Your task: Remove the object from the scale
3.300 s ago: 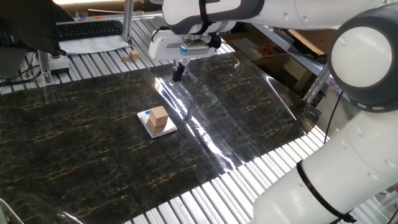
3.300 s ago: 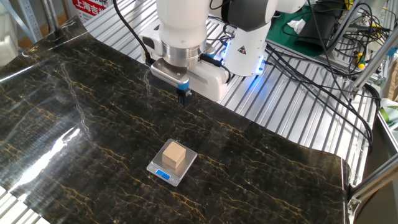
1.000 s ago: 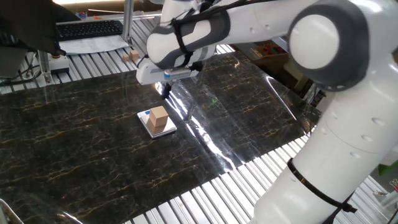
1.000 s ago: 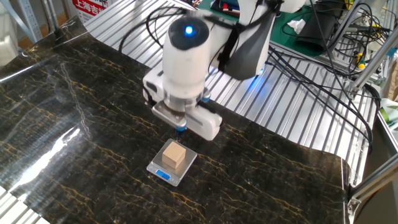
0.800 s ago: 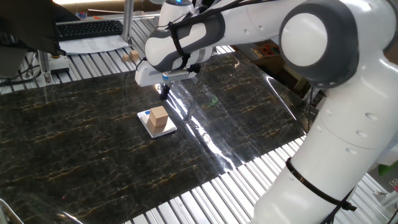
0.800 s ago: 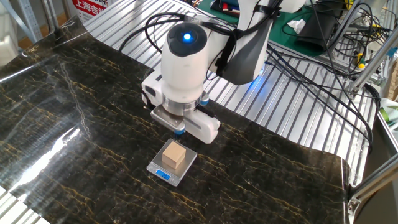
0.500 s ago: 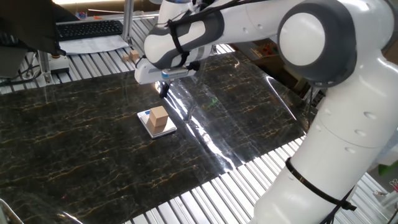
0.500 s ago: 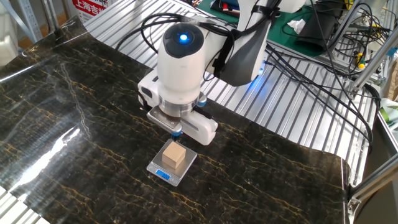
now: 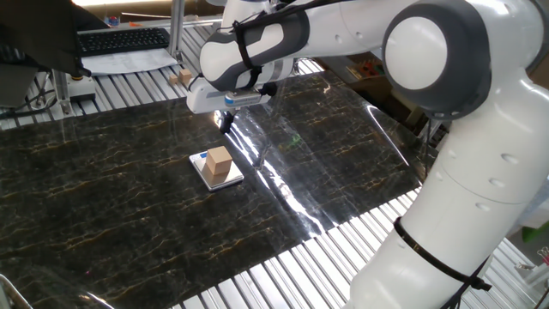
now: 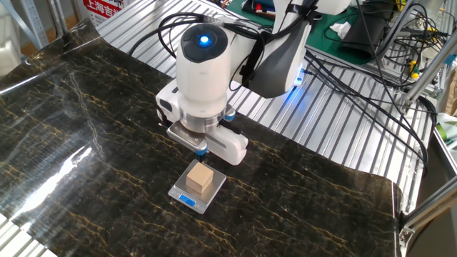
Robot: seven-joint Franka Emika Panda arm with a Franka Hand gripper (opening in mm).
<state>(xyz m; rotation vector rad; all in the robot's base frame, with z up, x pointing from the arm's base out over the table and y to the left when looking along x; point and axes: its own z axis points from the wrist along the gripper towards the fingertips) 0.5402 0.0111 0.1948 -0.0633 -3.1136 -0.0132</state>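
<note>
The object, a small light-brown wooden cube (image 9: pixel 219 160), sits on the scale (image 9: pixel 230 180), a thin white-silver square plate with a blue mark at one edge. Both lie on the dark marbled mat. In the other fixed view the cube (image 10: pixel 201 177) is on the scale (image 10: pixel 214 187), with the blue mark facing the camera. My gripper (image 9: pixel 226 123) hangs a little above and behind the cube and does not touch it. Its dark fingers look pressed together with nothing between them. In the other fixed view the gripper (image 10: pixel 202 150) hovers over the scale's far edge.
Two smaller tan blocks lie on the slatted metal table beyond the mat. A keyboard (image 9: pixel 124 39) and papers are at the back left. A wrinkled clear film (image 9: pixel 283 172) lies on the mat right of the scale. Cables (image 10: pixel 357 78) run by the robot base.
The arm has swung from behind the mat toward the scale and lowered. Over the last second it crept slightly further. The cube and scale have not moved.
</note>
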